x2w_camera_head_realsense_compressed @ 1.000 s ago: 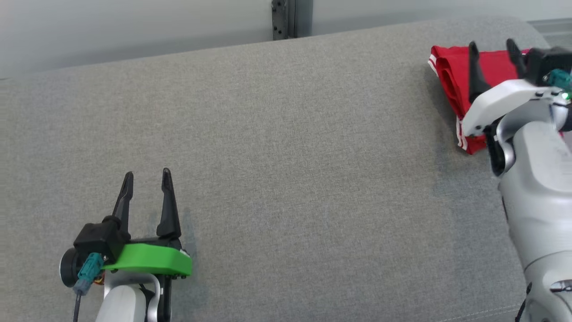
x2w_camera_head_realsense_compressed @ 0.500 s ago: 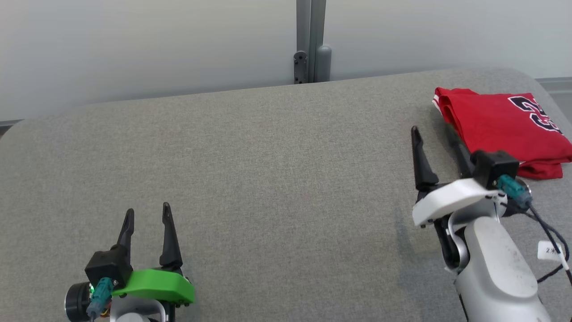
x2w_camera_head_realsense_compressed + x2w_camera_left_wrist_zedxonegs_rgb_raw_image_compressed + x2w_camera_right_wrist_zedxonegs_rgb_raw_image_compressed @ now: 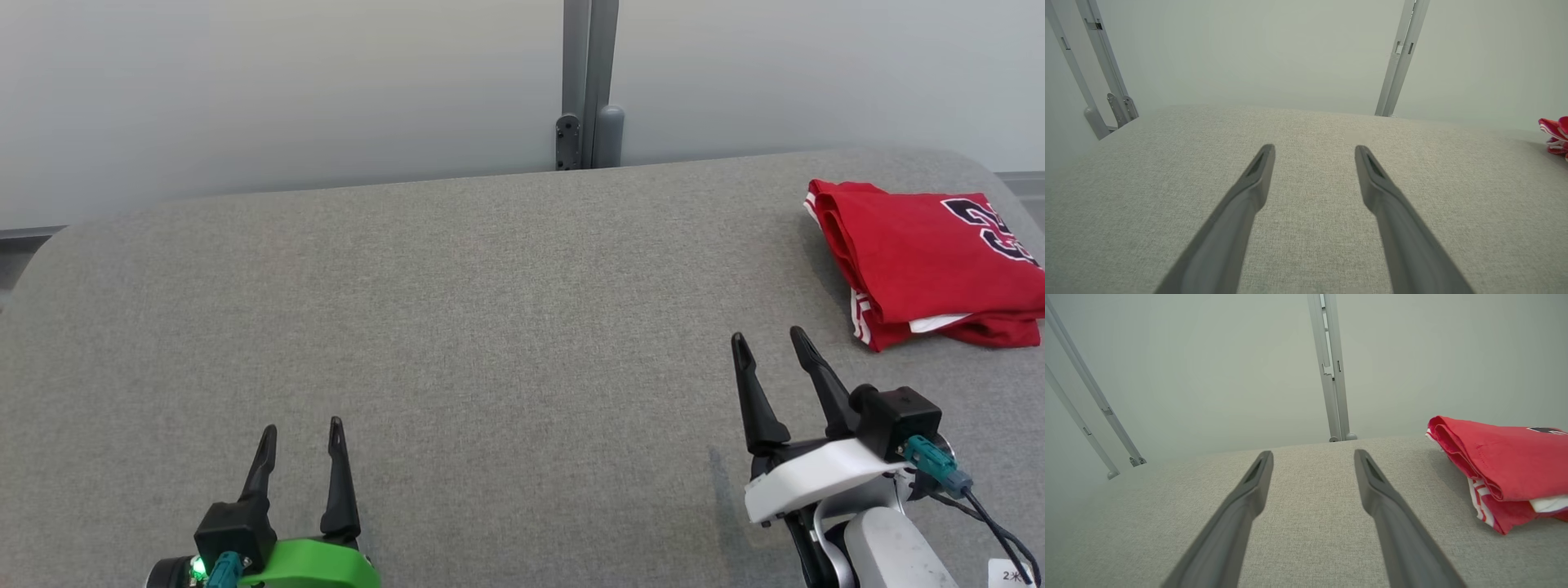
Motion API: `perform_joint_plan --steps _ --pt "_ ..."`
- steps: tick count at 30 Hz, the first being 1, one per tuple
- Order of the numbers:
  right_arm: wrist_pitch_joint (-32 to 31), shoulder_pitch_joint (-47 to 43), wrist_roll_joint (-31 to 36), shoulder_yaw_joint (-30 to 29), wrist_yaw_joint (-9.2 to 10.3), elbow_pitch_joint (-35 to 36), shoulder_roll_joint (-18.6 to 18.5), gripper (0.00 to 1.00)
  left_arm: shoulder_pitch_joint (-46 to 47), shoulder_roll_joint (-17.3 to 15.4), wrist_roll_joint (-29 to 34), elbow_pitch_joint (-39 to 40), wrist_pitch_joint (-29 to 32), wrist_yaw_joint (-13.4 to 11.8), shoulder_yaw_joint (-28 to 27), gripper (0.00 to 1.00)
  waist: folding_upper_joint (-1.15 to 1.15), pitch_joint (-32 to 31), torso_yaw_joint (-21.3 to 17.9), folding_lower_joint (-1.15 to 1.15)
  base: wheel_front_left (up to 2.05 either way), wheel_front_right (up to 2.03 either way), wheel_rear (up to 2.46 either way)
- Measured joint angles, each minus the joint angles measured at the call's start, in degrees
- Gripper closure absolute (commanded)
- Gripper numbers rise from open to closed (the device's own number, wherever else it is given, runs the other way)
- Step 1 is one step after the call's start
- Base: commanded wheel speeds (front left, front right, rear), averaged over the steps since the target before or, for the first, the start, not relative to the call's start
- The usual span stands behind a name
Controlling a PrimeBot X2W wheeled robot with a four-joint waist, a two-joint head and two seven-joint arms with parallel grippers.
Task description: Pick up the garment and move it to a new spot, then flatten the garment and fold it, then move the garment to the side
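Note:
The garment (image 3: pixel 922 257) is a red jersey with white trim and dark numbers, folded into a flat stack at the far right of the grey padded table (image 3: pixel 490 310). It also shows as the red garment (image 3: pixel 1502 465) at the right of the right wrist view and the garment (image 3: pixel 1553 134) at the right edge of the left wrist view. My right gripper (image 3: pixel 767 343) stands open and empty, nearer than the garment and to its left, apart from it. Low at the left, my left gripper (image 3: pixel 300 431) is open with nothing between its fingers.
A pale wall with a grey metal post (image 3: pixel 589 82) rises behind the table's far edge. More posts (image 3: pixel 1106 81) stand off the left end. The table's corners are rounded. A cable with a tag (image 3: pixel 1008 563) hangs by my right wrist.
My right gripper has drawn back from over the garment toward me and to the left, leaving the garment lying folded. The head camera has tilted up, showing more wall.

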State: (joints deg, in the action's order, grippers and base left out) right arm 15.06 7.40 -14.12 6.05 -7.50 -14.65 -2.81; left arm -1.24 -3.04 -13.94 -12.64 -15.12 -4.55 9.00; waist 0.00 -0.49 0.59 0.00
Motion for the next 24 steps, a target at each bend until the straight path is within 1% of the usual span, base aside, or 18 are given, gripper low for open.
perform_joint_plan --steps 7,23,24 --pt "0.0 -2.4 0.7 0.5 0.01 1.7 0.0 0.00 -0.9 0.0 -0.1 1.1 0.0 -1.0 -0.3 0.00 0.00 -0.1 -0.2 0.00 0.00 0.00 0.00" --pt "0.0 -2.4 0.7 1.1 0.01 1.1 0.0 0.00 -1.3 -0.3 -0.2 1.6 0.0 -1.6 -0.3 0.00 0.00 -0.1 -0.2 0.00 0.00 0.00 0.00" --pt "0.0 -2.4 0.7 1.1 0.01 1.0 0.0 1.00 -1.3 -0.3 -0.2 1.6 0.0 -1.6 -0.3 1.00 0.00 -0.1 -0.1 0.00 0.00 0.00 0.00"
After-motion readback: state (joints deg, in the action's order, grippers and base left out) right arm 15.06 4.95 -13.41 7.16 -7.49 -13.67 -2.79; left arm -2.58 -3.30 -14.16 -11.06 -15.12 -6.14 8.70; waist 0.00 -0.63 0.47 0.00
